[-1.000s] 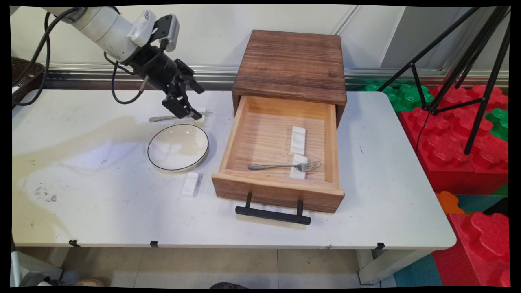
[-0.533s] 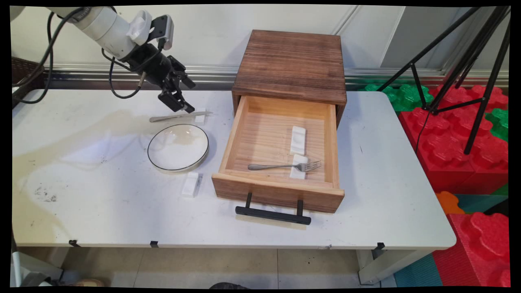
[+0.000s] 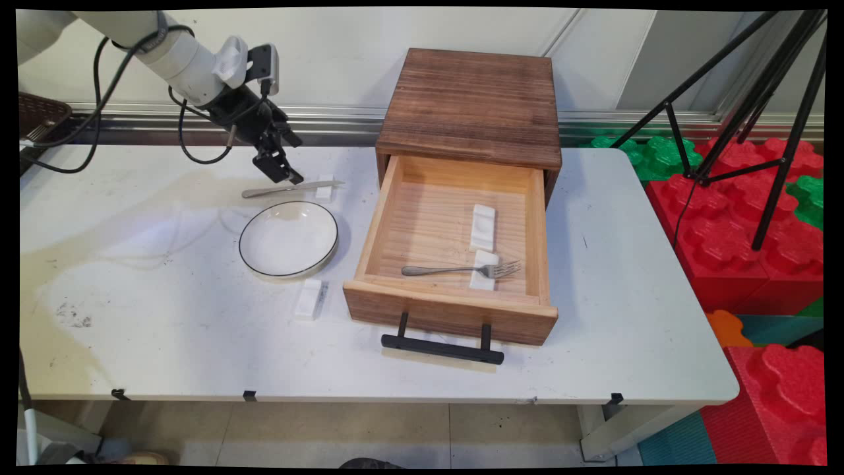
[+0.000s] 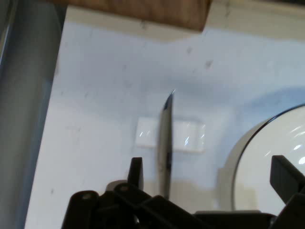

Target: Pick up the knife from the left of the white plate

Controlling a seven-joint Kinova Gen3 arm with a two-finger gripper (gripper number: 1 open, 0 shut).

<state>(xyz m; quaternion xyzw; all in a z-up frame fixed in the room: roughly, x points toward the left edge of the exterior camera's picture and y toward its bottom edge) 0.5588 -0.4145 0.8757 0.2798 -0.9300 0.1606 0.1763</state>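
Observation:
My gripper [image 3: 285, 173] hangs open just above and behind a silver knife [image 3: 290, 189], holding nothing. The knife lies on the table with its blade across a small white rest [image 3: 324, 191]. In the hand view the knife [image 4: 166, 143] runs up from the linkage, closer to the left finger [image 4: 136, 171] than to the right one, over the rest [image 4: 190, 137]. A white plate with a dark rim [image 3: 288, 238] sits in front of the knife; its edge shows in the hand view [image 4: 267, 191].
An open wooden drawer [image 3: 374, 218] stands to the right, holding a fork [image 3: 461, 269] and two white rests [image 3: 482, 227]. Its cabinet [image 3: 471, 105] is behind. Another white rest [image 3: 308, 299] lies before the plate. Tripod legs [image 3: 725, 132] and foam blocks stand far right.
The gripper has moved down and to the left, still above the knife. The knife stays on its rest; nothing else moved.

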